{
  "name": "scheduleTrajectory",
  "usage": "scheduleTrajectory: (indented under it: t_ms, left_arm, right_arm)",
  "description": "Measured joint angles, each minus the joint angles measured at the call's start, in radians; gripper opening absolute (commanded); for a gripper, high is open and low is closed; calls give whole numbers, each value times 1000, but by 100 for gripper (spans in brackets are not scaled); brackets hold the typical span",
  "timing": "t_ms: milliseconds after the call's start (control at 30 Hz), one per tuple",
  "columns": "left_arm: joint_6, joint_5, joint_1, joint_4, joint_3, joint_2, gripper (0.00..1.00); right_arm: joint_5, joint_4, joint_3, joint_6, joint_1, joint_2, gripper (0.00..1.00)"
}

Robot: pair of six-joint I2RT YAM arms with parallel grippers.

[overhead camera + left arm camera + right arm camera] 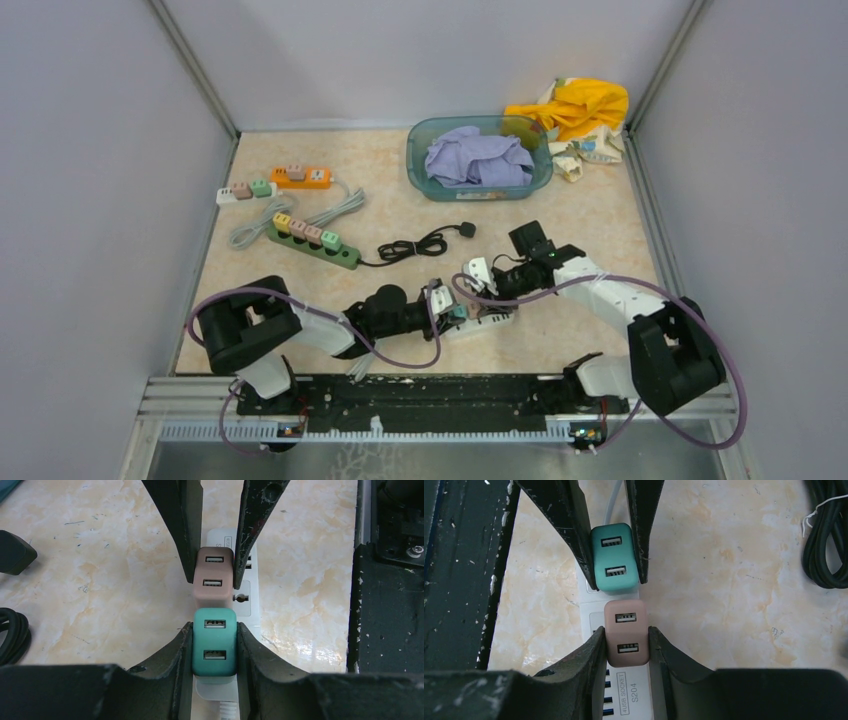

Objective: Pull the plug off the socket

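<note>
The task's thing sits at the near middle of the worktop: a white power strip lying flat, with a teal plug and a pink plug seated next to each other on it. My left fingers are clenched on the teal plug's sides, and my right fingers are clenched on the pink one.

My main worry is that nothing is pressing on the strip itself. If I lift 1 plug, I expect the whole strip to rise with it unless the other arm holds its plug down hard as an anchor. If both arms pull up together, the strip simply comes along. The plug sides look smooth, so the pinch could slide off under load. A pull that isn't straight up could jam the pins. The 2 plugs are almost touching, and the 2 pairs of fingers stand very near each other, so any sideways drift risks a knock between the arms.

I can't see the pins or the sockets under either plug, so I can't tell how deep they sit. From above, both wrists cover most of the strip. One of the strip's ends is cut off in the right wrist view, and a dark rail blocks 1 side of each wrist view. The task doesn't say which of the 2 plugs is meant.
</note>
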Motion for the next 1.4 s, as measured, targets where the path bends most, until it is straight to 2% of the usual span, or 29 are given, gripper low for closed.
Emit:
scheduleTrajectory:
  t_ms: [167, 500, 867, 1200, 1400]
  left_arm:
    - [0, 5, 4, 6, -2, 1, 0]
    - [0, 14, 4, 26, -3, 14, 0]
    - [0, 16, 4, 31, -6, 14, 0]
    - [2, 19, 4, 40, -5, 21, 0]
    - [1, 22, 4, 40, -5, 21, 0]
  right_arm:
    - [-2, 4, 5, 29, -20, 7, 1]
    - [-37, -45, -4, -82, -54, 4, 1]
    - [-19, 10, -5, 29, -33, 3, 0]
    - [-31, 12, -33, -17, -42, -23, 0]
    - [-19, 34, -33, 19, -21, -23, 0]
